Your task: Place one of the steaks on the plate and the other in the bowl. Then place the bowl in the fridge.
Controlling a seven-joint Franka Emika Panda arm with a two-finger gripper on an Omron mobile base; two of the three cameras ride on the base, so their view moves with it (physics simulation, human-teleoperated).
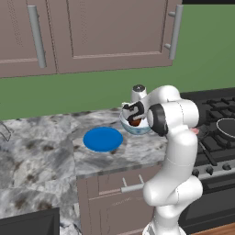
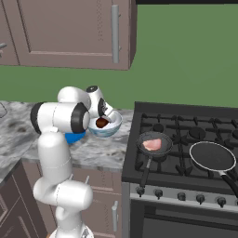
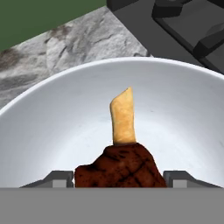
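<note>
Now dark steak [image 3: 120,168] inside bowl [image 2: 113,128]; pink steak [image 2: 152,144] in pan [image 2: 165,138].

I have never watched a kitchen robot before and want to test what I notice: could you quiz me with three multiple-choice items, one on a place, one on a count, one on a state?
1. Where is the pale pink steak?
A. In the smaller round black pan on the stove
B. On the flat bright blue plate
C. In the bowl

2. How many black pans sit on the black stove?
A. One
B. Two
C. Three

3. The dark reddish-brown steak is:
A. Lying on the marble counter
B. Between the gripper fingers over the white bowl
C. Lying on the plate

Answers: 1 A, it lies in that pan; 2 B, a larger empty pan stands beside it; 3 B, the hand view shows it.
</note>
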